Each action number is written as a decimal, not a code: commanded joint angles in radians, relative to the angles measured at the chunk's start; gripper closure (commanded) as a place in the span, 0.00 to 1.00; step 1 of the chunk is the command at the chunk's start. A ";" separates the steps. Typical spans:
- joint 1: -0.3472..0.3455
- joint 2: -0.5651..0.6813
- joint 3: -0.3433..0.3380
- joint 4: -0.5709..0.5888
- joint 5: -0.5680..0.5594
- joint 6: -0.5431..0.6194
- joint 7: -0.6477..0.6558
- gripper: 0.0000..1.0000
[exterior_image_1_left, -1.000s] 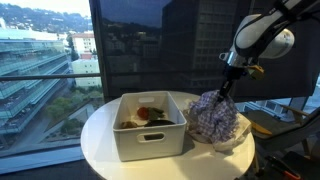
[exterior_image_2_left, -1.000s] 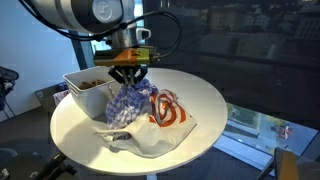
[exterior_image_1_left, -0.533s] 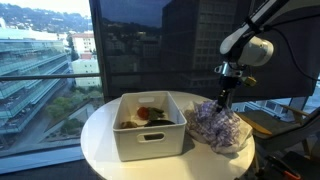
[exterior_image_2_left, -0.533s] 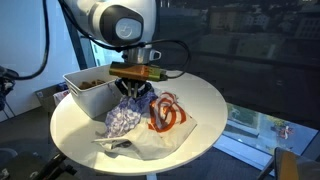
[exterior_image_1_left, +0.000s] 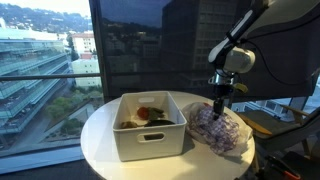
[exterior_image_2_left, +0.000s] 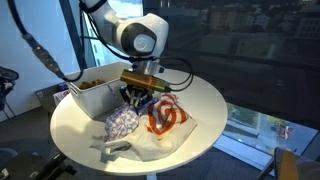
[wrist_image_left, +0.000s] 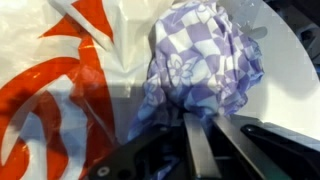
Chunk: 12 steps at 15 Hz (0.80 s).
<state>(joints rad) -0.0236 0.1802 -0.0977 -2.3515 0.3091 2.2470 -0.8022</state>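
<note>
White round table (exterior_image_1_left: 100, 145), smooth top, stands right by a tall window (exterior_image_1_left: 45, 50) w/ city bldgs & trees outside in daylight; the room itself is dim, w/ dark glass panes behind the arm (exterior_image_1_left: 245, 35) in both exterior views. On the table sits a white bin (exterior_image_1_left: 150, 138) w/ a handle slot in its side, and some dark & red bits inside, too small to tell what. Beside the bin lies a crumpled white bag (exterior_image_2_left: 165, 118) w/ orange-red print, spread flat on the top. The cloth (exterior_image_1_left: 218, 128), purple-white check w/ small flowers, is bunched in a heap on the bag, just beside the bin & near the table edge. The gripper (exterior_image_1_left: 219, 107) hangs approx vertical over it, tips right at the top of the heap. In the wrist view the fingers (wrist_image_left: 198, 145) are nearly together, pinched on a fold at the cloth's edge; the cloth fills the view ahead of the tips, w/ bag print to one side & bare table on the other. In an exterior view the gripper (exterior_image_2_left: 135, 100) sits betw bin & bag print, w/ the cloth directly under it; its bulk rests on the bag, not lifted clear
</note>
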 joint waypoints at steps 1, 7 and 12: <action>-0.060 0.116 0.058 0.111 0.044 -0.090 -0.043 0.98; -0.119 0.230 0.054 0.233 -0.014 -0.031 0.048 0.98; -0.140 0.214 0.052 0.240 -0.089 0.032 0.116 0.98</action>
<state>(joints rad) -0.1525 0.4035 -0.0542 -2.1242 0.2654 2.2444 -0.7366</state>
